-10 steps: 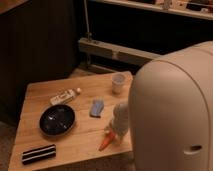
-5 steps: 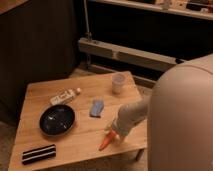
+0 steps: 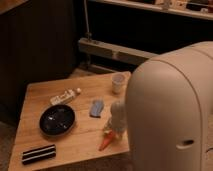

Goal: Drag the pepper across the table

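One slim, tapered orange pepper [image 3: 105,142] is lying near the front right edge of the light wooden plank bench [image 3: 82,145]. Its farther end is sitting right under the pale, rounded pincer [image 3: 114,131], and that pincer is partly open. Just behind is lying a flat blue-grey object [image 3: 97,107]. A glossy dark round bowl [image 3: 57,120], a white tube [image 3: 65,97], a pale cup [image 3: 118,82] and a black-and-white striped bar [image 3: 38,153] are sitting farther off. A smooth cream robot casing [image 3: 170,105] is blocking the bench's right side.
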Controlling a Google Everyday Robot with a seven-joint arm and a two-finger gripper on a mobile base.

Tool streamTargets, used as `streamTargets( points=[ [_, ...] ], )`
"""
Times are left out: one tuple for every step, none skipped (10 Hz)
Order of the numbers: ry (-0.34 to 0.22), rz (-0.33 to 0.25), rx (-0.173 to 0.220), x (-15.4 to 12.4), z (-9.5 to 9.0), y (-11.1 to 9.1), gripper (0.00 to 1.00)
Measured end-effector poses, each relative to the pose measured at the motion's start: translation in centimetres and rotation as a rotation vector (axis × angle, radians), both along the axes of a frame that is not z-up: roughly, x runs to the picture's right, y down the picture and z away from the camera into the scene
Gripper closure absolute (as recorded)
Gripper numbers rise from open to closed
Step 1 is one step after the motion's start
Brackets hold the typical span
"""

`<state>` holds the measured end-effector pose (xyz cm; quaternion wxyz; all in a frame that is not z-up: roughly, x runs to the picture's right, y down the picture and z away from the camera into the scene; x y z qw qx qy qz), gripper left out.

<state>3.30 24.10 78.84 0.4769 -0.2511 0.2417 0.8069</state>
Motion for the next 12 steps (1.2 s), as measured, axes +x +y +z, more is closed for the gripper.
streamTargets(
  points=[
    [0.002, 0.000, -0.002, 0.0, 0.1, 0.1, 0.35],
    [0.008, 0.001, -0.005, 0.4, 0.3, 0.4, 0.35],
    [0.005, -0.002, -0.004, 0.2, 0.3, 0.5, 0.35],
    [0.002, -0.005, -0.001, 0.0, 0.4, 0.5, 0.35],
    [0.004, -0.009, -0.004, 0.1, 0.3, 0.7, 0.35],
    [0.001, -0.013, -0.005, -0.2, 0.4, 0.7, 0.35],
    [-0.001, -0.017, -0.004, -0.5, 0.4, 0.7, 0.35],
    [-0.001, -0.018, -0.004, -0.5, 0.5, 0.7, 0.40],
    [-0.002, -0.022, -0.005, -0.6, 0.5, 0.8, 0.45],
    [-0.004, -0.026, -0.006, -0.8, 0.6, 0.8, 0.46],
    [-0.004, -0.027, -0.006, -0.8, 0.7, 0.8, 0.46],
    [-0.002, -0.027, -0.010, -0.7, 0.8, 0.9, 0.46]
  ],
)
